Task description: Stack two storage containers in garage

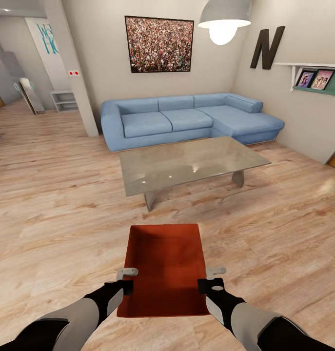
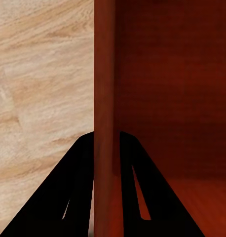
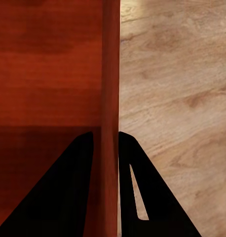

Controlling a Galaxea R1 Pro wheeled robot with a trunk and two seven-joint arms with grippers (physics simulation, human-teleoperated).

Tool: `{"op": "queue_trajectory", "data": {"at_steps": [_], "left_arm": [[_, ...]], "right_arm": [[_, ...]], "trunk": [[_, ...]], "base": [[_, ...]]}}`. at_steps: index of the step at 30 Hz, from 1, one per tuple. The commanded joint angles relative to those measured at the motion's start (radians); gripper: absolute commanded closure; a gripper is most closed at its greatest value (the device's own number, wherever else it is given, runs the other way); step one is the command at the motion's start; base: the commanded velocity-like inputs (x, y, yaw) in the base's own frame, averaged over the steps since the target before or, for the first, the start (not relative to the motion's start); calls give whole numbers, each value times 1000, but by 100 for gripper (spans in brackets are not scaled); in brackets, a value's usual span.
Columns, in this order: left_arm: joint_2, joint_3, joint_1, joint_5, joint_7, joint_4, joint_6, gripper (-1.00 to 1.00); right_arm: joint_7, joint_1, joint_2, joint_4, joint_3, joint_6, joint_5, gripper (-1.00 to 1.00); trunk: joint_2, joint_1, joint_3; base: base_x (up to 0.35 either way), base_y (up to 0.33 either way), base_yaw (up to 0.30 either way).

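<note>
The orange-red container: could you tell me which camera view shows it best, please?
The head view: the whole container appears, held between both grippers above the wood floor. Each wrist view shows just one side wall and part of the interior.

The left pincer (image 2: pixel 105 197) straddles the storage container's (image 2: pixel 172 98) wall above wood planks (image 2: pixel 39 89).

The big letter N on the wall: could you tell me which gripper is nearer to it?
Right. The right gripper grips the storage container's right wall, on the letter N's side; the left gripper grips the opposite wall.
</note>
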Motion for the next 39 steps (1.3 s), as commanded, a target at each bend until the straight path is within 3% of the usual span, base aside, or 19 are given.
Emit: {"op": "queue_trajectory", "data": {"at_steps": [1,11,39], "left_arm": [[25,-22,0,-10,9,-5,-24,100],[24,-22,0,-10,9,-5,-25,100],[23,-22,0,-10,11,-7,-28,100]], "right_arm": [[-3,0,0,16,-1,-4,-22,100],[-3,0,0,16,-1,-6,-22,100],[-3,0,0,16,-2,-6,-22,100]], "trunk": [[0,0,-1],[0,0,-1],[0,0,-1]], "base": [[0,0,0],[0,0,56],[0,0,285]]}}
